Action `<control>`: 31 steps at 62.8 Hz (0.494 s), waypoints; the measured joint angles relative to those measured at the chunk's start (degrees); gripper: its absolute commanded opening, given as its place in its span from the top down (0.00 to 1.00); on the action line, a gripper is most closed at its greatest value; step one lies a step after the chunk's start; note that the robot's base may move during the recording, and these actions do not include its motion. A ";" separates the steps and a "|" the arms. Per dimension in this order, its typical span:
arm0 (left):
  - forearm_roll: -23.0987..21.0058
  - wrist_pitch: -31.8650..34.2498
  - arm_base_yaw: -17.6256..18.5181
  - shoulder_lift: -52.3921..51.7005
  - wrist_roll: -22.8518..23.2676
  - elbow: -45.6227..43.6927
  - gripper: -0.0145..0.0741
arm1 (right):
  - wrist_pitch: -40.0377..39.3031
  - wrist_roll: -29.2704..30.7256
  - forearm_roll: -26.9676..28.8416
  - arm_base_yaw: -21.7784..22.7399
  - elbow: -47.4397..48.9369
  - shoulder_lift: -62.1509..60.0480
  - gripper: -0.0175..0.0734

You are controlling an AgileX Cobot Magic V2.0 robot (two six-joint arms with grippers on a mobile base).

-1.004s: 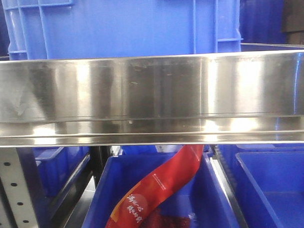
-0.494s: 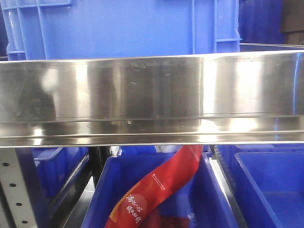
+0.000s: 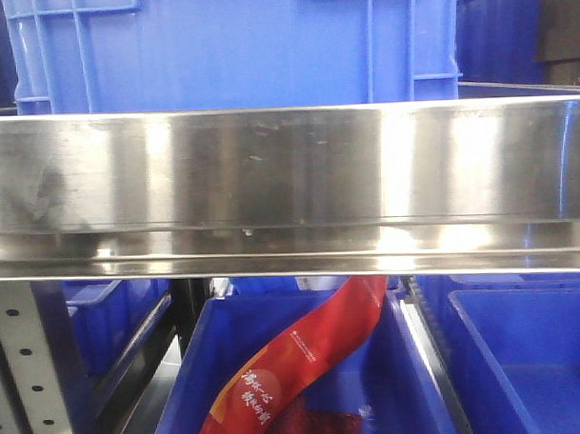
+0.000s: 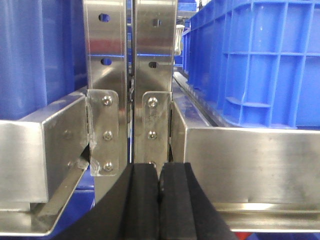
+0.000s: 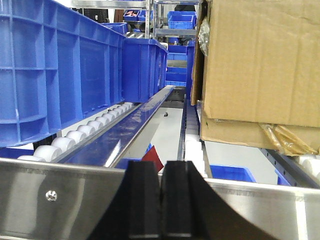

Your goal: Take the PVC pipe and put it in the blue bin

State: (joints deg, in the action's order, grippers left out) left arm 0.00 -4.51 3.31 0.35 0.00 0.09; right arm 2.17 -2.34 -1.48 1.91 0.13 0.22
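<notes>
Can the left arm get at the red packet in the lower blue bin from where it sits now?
Probably not yet: the left gripper sits shut facing the steel rack posts, while the red packet lies below the steel rail.

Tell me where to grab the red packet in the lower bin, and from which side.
Probably its upper end. The red packet is a long flat strip leaning diagonally in the bin, so its top stands free near the back wall. Come in from the front, below the steel rail, which blocks a straight-down approach.
</notes>
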 measured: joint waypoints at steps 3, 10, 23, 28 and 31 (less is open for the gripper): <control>1.17 0.43 0.00 0.00 0.00 -0.02 0.96 | 0.00 0.00 0.00 0.00 0.00 0.00 0.99; 2.53 0.96 0.00 0.00 0.00 -0.02 0.96 | 0.00 0.00 0.00 0.00 0.00 0.00 0.99; 1.51 2.09 0.00 0.00 0.00 -0.02 0.96 | 0.00 0.00 0.00 0.00 0.00 0.00 0.99; 1.10 2.60 0.00 0.00 0.00 -0.02 0.96 | 0.00 0.00 0.00 0.00 0.00 0.00 0.99; 1.10 2.70 0.00 0.00 0.00 -0.02 0.96 | 0.00 0.00 0.00 0.00 0.00 0.00 0.99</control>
State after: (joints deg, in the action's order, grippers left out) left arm 1.10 -1.81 3.31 0.35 0.00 0.07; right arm 2.17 -2.34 -1.48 1.91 0.13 0.22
